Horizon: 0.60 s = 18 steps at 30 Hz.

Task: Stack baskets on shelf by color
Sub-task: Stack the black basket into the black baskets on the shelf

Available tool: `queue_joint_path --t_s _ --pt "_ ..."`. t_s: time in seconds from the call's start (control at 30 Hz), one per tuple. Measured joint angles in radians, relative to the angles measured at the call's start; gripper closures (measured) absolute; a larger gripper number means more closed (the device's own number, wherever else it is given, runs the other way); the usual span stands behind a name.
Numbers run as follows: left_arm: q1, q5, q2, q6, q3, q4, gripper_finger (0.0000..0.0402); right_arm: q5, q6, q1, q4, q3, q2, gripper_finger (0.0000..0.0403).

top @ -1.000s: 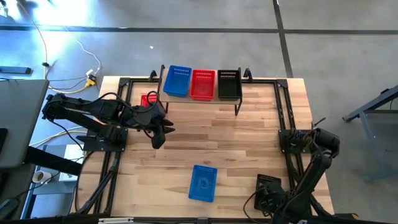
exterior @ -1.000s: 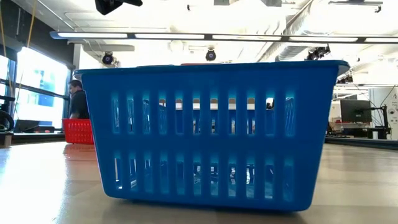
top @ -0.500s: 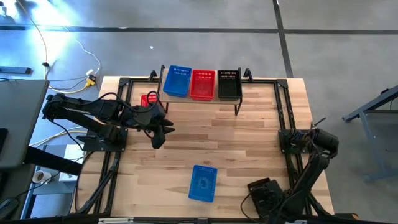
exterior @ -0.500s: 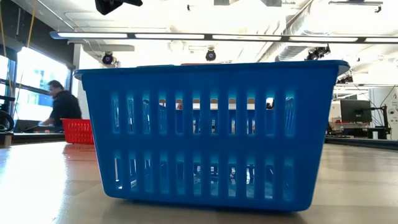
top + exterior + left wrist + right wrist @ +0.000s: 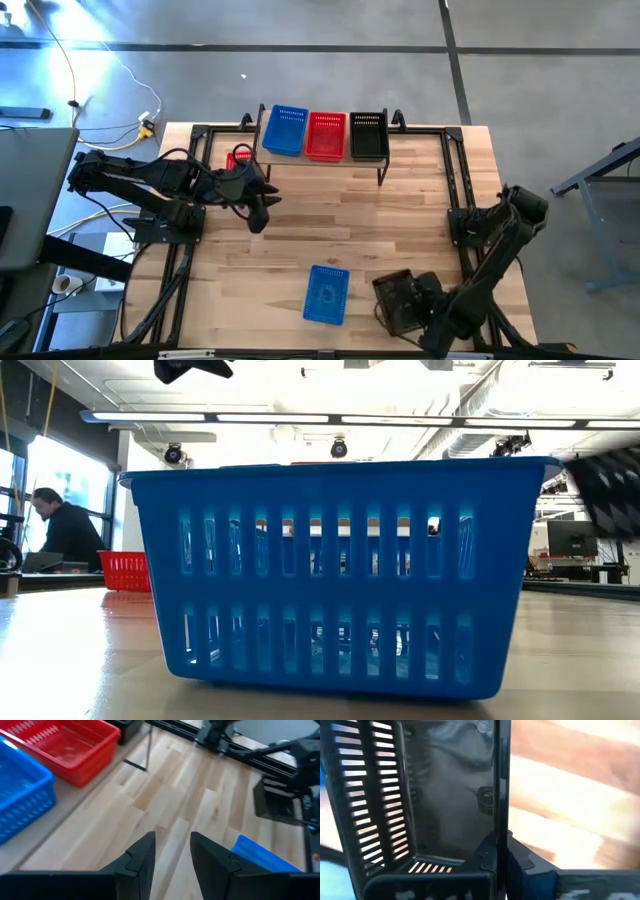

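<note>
Black basket point(image 5: 393, 300) near the front edge of the surface point(image 5: 400, 215), my right tool point(image 5: 418, 300) clamped on its wall. Loose blue basket point(image 5: 326, 294) beside it. Farther back, my left tool point(image 5: 257, 214) hovers narrowly parted near the shelf point(image 5: 325, 160), which carries blue, red and black baskets.

Blue point(image 5: 286, 130), red point(image 5: 326, 135), blk point(image 5: 368, 135) baskets on shelf point(image 5: 383, 163); blue basket point(image 5: 326, 294) mid-table
</note>
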Motion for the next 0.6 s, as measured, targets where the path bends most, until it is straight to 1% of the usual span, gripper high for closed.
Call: queue_joint_path --t_s 0.17,0.33,0.47,0.6 --pt "0.000 -0.088 0.000 0.000 0.000 0.000 0.0287 0.122 -0.024 -0.061 -0.005 0.000 -0.075 0.0402" --pt "0.003 -0.164 0.000 0.003 0.000 0.000 0.0287 0.247 -0.091 -0.144 -0.011 0.000 -0.145 0.0403" --pt "0.029 -0.164 0.000 0.053 0.000 0.001 0.0287 0.336 -0.167 -0.224 -0.011 0.000 -0.197 0.0403" --pt "0.069 -0.161 0.000 0.092 0.000 0.001 0.0287 0.382 -0.273 -0.317 -0.012 0.000 -0.245 0.0403"
